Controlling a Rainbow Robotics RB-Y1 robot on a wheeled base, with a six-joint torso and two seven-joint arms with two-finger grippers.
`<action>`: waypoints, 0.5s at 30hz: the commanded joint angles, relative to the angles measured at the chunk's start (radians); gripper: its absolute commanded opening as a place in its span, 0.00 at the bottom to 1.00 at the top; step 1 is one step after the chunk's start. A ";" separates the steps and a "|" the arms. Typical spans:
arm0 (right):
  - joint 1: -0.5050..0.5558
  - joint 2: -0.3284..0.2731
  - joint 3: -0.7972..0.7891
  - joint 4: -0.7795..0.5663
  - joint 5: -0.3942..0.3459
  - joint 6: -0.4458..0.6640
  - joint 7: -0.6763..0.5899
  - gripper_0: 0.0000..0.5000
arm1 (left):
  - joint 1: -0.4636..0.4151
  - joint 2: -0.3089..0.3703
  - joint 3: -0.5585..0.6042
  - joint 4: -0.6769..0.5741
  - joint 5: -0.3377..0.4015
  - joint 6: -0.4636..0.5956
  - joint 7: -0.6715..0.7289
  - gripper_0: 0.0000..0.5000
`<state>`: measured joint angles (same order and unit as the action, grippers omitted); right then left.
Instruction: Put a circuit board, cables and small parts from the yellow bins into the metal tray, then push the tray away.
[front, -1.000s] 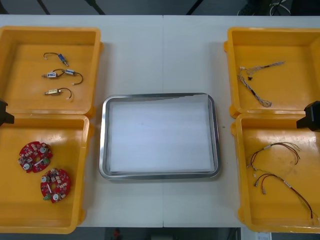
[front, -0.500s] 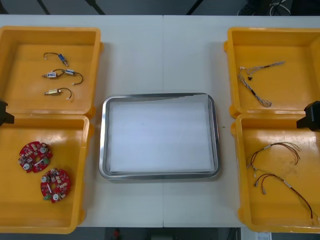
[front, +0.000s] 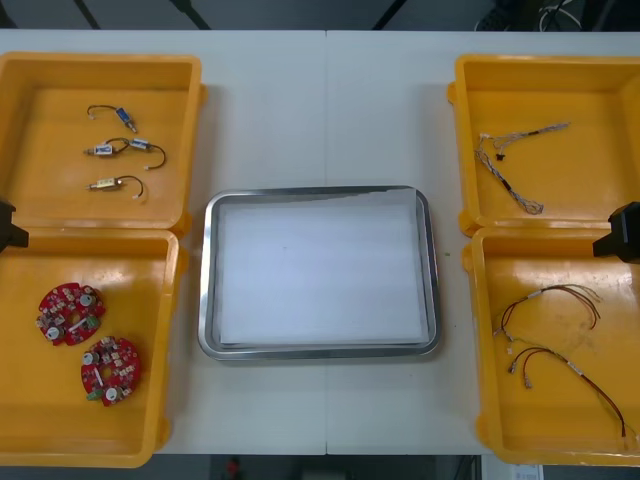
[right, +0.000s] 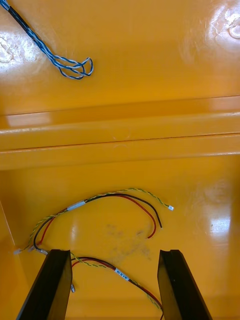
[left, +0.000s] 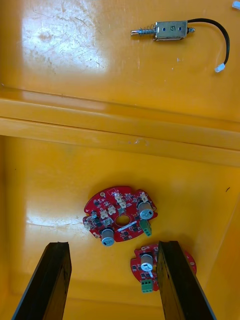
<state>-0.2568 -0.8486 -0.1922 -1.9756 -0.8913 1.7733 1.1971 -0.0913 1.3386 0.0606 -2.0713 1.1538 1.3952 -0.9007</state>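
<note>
Left gripper (front: 6, 226): from the front, a black corner at the left edge of the table (front: 320, 110), over the seam between the two left bins. The right gripper (front: 624, 232) sits the same way at the right edge. Finger spread is not readable from this height.

The metal tray (front: 318, 192) sits mid-table between the bins, white inside. The far-left bin (front: 195, 130) holds four small metal parts (front: 125, 148), each with a black cable. The near-left bin (front: 170, 350) holds two circuit boards (front: 71, 313), close together but apart. The far-right bin (front: 462, 140) holds a twisted blue and white cable (front: 510, 160). The near-right bin (front: 480, 340) holds two red and yellow cables (front: 550, 300).

Right wrist view: the right gripper's fingers (right: 50, 285) stand wide apart, gripping nothing, above the near-right bin floor. One red and yellow cable (right: 115, 200) lies just beyond the fingertips. A second (right: 120, 272) runs through the gap between them, probably not touching either finger. The looped end of the blue and white cable (right: 70, 65) lies past the two bin walls.

Left wrist view: the left gripper's fingers (left: 47, 280) are equally wide apart and hold nothing. One circuit board (left: 120, 220) lies just beyond the fingertips. The other (left: 150, 267) lies lower in the gap, partly behind one finger. Across the bin walls lies one small metal part (left: 170, 31) with its black cable (left: 220, 40).
</note>
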 joint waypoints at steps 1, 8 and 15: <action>0.005 0.002 -0.023 -0.006 0.008 -0.002 0.001 1.00 | -0.024 0.047 0.001 -0.004 -0.009 0.007 -0.104 1.00; 0.005 0.002 -0.023 -0.006 0.008 -0.002 0.001 1.00 | -0.024 0.047 0.001 -0.004 -0.009 0.007 -0.104 1.00; 0.005 0.002 -0.023 -0.006 0.008 -0.002 0.001 1.00 | -0.024 0.047 0.001 -0.004 -0.009 0.007 -0.104 1.00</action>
<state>-0.2568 -0.8486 -0.1922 -1.9756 -0.8913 1.7733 1.1971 -0.0913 1.3386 0.0606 -2.0713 1.1538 1.3952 -0.9007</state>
